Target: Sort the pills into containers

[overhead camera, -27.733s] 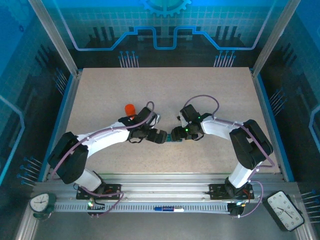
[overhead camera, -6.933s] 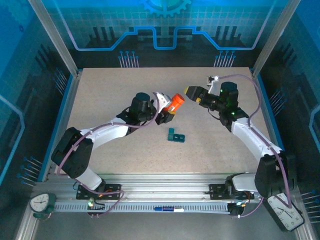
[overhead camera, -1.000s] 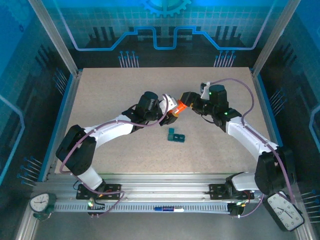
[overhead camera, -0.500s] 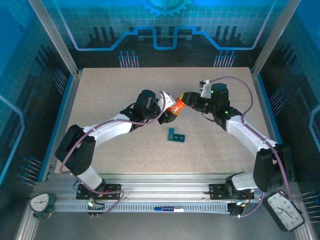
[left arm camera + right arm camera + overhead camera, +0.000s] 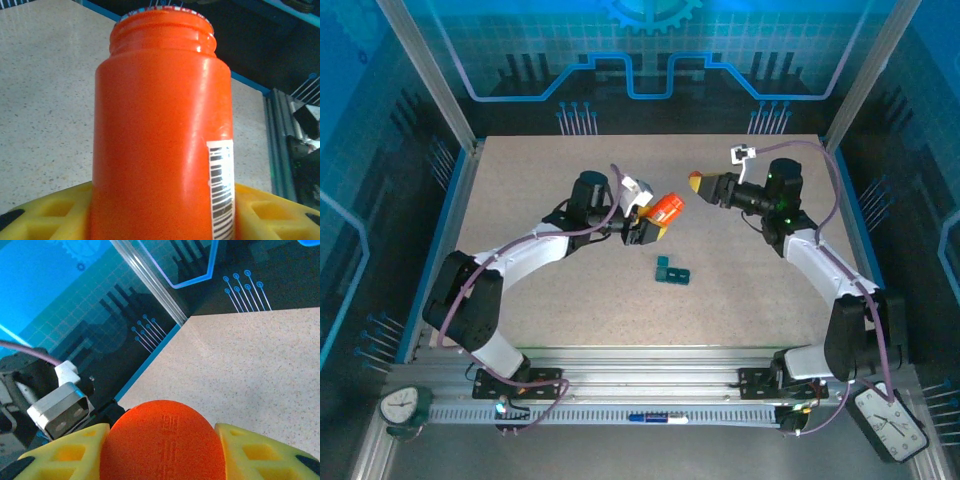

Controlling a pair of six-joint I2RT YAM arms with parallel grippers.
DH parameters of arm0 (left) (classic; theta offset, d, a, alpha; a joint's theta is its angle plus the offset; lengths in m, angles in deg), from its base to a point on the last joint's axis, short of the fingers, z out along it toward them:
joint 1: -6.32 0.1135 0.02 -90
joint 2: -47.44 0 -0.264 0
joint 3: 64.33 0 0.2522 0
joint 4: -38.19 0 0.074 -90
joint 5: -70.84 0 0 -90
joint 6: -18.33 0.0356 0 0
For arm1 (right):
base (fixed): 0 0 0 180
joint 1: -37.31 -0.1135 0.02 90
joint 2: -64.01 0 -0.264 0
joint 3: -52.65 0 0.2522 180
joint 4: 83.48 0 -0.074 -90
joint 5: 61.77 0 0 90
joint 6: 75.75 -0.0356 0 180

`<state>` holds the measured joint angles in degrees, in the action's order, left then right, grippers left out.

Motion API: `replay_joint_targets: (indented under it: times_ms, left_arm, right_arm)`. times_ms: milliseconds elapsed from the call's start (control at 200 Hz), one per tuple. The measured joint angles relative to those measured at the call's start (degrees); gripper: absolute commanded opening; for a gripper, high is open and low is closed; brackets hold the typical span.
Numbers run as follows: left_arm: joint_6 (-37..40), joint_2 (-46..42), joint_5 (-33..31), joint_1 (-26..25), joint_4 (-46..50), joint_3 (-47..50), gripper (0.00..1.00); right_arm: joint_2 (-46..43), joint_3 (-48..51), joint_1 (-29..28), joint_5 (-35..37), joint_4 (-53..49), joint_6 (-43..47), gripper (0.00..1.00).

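Overhead view: the left gripper is clenched on the orange bottle, holding it above the table with its neck tilted towards the right arm. The right gripper stands a short way off. A small orange object between its tips is probably the cap, though it is too small here to confirm. The pill box lies flat on the table just in front of the bottle, untouched by either arm. This placement suits pouring: one arm holds the body, the other keeps the cap clear. Left wrist view: the bottle fills the frame, gripped low on its body between yellow pads. The barcode label faces right, and the threaded neck is bare, so the cap is off. The contents cannot be seen from this angle. Right wrist view: the jaws are closed on the round orange cap, with a yellow pad on each side. The table is a pale speckled board with a blue edge. Blue printed wall panels on aluminium posts enclose the cell.
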<state>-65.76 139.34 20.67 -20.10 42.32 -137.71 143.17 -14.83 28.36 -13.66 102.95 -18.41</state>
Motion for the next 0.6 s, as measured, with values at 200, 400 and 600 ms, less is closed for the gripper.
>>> replay_joint_targets:
  times_ms: [200, 400, 600]
  left_arm:
    - [-0.87, 0.00, 1.55, 0.00, 0.39, 0.00, 0.00]
    - [-2.01, -0.15, 0.15, 0.00, -0.13, 0.79, 0.00]
    - [-3.02, -1.31, -4.07, 0.00, -0.07, 2.93, 0.00]
  right_arm:
    - [-0.50, 0.11, -0.02, 2.08, -2.80, 3.02, 0.38]
    - [-2.05, 3.85, -0.02, 14.78, -11.19, 3.32, 0.42]
    - [-0.09, 10.21, -0.15, 27.41, -19.34, 0.22, 0.38]
